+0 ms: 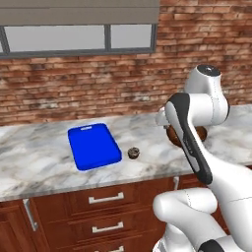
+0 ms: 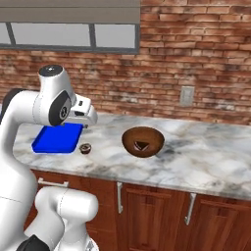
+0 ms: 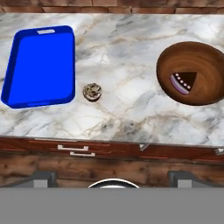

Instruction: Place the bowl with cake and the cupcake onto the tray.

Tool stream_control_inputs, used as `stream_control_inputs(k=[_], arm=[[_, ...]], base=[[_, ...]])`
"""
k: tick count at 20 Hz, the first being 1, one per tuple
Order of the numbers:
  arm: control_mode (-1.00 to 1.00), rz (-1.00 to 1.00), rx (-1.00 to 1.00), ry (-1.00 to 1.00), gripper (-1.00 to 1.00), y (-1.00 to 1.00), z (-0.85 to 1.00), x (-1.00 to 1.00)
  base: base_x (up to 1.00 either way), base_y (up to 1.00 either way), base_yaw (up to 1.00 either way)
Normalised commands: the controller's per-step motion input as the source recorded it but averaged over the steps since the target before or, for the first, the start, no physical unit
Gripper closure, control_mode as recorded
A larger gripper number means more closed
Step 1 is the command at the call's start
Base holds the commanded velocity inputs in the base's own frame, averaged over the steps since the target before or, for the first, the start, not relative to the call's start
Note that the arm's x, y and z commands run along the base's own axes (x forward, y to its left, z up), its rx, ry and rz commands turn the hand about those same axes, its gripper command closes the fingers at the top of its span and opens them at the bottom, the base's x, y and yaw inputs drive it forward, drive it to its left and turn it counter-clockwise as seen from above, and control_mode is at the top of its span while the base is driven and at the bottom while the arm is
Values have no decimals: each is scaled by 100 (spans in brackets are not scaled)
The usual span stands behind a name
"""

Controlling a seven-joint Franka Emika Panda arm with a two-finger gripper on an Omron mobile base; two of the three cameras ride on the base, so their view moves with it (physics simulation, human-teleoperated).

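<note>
Pincer wide and holding nothing, high above the desk.
On the marble desk [image 3: 131,109] the cupcake [image 3: 92,92] sits just beside the tray [image 3: 39,65]; the bowl with cake [image 3: 192,72] lies well apart.

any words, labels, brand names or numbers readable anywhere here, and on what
None: no readable text on anything.
The tray is plain blue; the pale patch at its end is a handle slot, not a label.
The bowl with cake and the cupcake carry no markings.
The wall outlet is blank, as are the drawer fronts.
</note>
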Motion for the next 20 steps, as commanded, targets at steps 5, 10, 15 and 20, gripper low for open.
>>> stream_control_inputs(k=[5,10,15,20], arm=[[100,0,0,0,-100,0,0,0],[100,0,0,0,-100,0,0,0],[100,0,0,0,-100,0,0,0],[-100,0,0,0,-100,0,0,0]], base=[[17,39,0],[48,8,0],[45,2,0],[11,1,0]])
